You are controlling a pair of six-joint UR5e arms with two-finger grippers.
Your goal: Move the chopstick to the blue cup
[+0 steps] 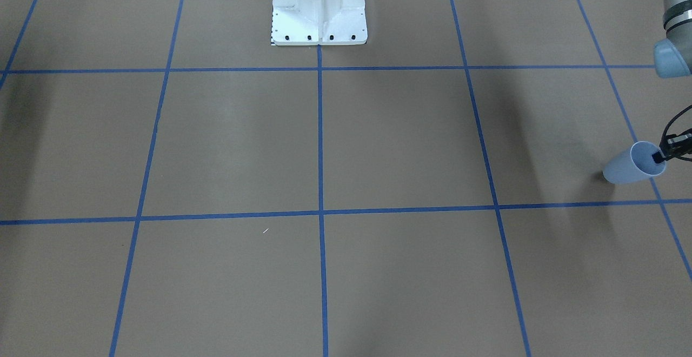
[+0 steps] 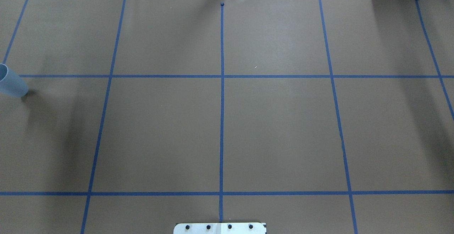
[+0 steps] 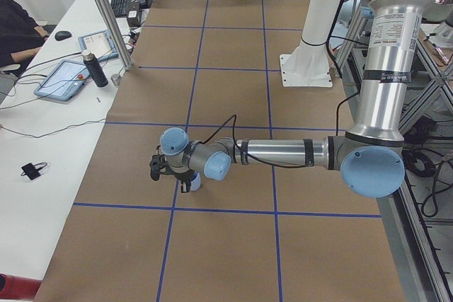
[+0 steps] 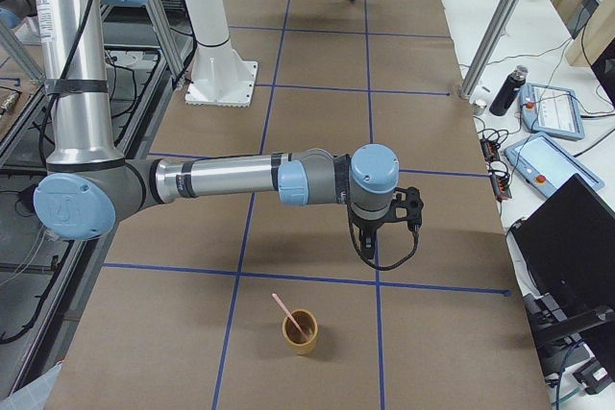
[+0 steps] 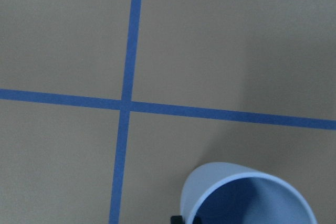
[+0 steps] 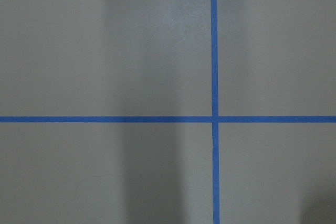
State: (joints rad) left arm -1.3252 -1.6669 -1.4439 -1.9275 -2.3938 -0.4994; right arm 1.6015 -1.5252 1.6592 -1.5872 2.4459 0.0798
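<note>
The brown paper-covered tabletop (image 2: 276, 131) is divided into large squares by blue tape lines (image 2: 222, 120). A white pedestal (image 1: 319, 11) is bolted down at the robot's edge of it.

The left arm (image 3: 283, 152) stretches low toward the tabletop's left end. The right arm (image 4: 221, 180) reaches out over the right end.

The left hand (image 1: 658, 157) sits at the rim of the blue cup (image 1: 627, 166), which stands on the paper close to a tape crossing. In the front-facing view one dark fingertip (image 1: 656, 157) shows against the cup's inside. The hand pinches the cup's wall.

The right hand (image 4: 370, 242) points down above bare paper, apart from everything. Its opening cannot be told.

An orange-brown cup (image 4: 300, 335) stands near the tabletop's right end, near the right hand but not beneath it and well apart from the blue cup. The pale pink chopstick (image 4: 285, 312) stands in it, leaning on its rim, with the upper end sticking out.
</note>
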